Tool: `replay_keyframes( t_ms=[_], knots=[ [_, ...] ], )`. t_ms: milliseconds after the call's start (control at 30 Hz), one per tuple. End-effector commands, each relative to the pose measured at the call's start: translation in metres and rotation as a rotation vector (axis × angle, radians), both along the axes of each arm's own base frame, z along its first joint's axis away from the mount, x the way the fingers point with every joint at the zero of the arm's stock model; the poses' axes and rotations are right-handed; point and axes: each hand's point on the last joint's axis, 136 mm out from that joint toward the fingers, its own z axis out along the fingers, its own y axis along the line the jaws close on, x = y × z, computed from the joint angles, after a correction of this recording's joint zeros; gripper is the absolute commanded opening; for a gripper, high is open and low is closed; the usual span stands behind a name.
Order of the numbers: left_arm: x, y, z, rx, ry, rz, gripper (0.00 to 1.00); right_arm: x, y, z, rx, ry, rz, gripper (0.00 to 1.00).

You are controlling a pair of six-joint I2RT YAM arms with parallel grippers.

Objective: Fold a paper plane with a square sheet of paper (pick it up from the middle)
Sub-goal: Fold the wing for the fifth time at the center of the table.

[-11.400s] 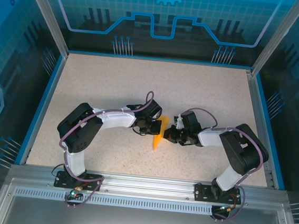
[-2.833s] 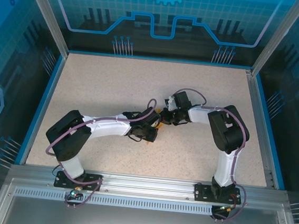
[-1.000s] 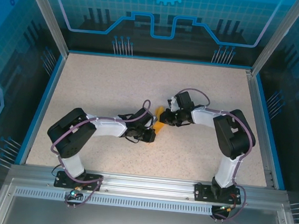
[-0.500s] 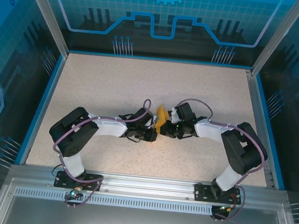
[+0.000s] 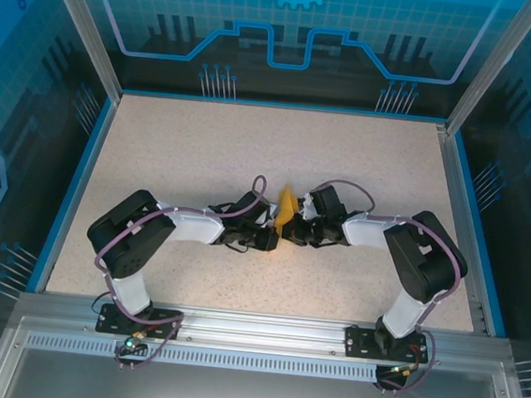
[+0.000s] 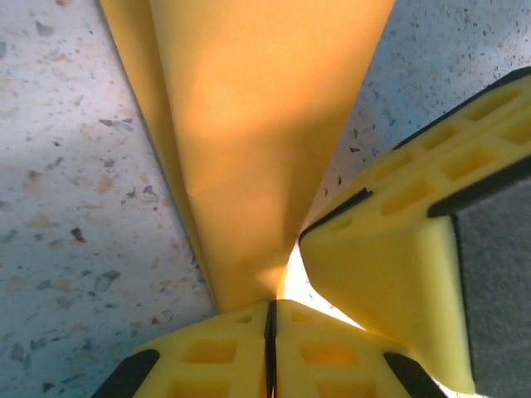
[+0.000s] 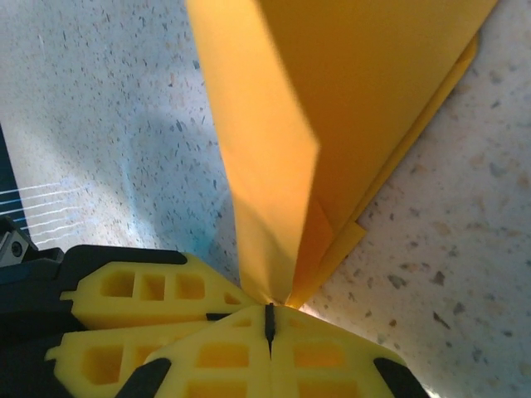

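Now, from above, the orange paper [image 5: 286, 209] stands upright at the middle of the table [image 5: 177, 143], where the left gripper [image 5: 272, 240] and right gripper [image 5: 292, 236] meet. At the left wrist, closed tips pinch the paper's narrow end. At the right wrist, that pincer has just clamped onto the same end, so both arms hold it, probably ready for the next crease.

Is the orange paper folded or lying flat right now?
Folded. The orange paper tapers to a narrow end with overlapping layers and creases, and the left gripper and right gripper are each shut on that end.
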Motion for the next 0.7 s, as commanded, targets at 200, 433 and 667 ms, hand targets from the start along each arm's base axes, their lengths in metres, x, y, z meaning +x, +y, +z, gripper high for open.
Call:
replay_keyframes(
  t_ms=[200,433,667],
  knots=[
    [-0.042,0.042,-0.055,0.192,0.154,-0.007,0.11,0.023,0.002,0.000,0.081,-0.029,-0.058,0.00],
    [-0.042,0.042,-0.058,0.193,0.156,-0.008,0.11,0.016,-0.008,0.018,0.076,-0.039,-0.050,0.00],
    [-0.043,0.042,-0.059,0.192,0.158,-0.010,0.11,0.023,0.006,0.015,0.131,-0.025,-0.059,0.00]
  ],
)
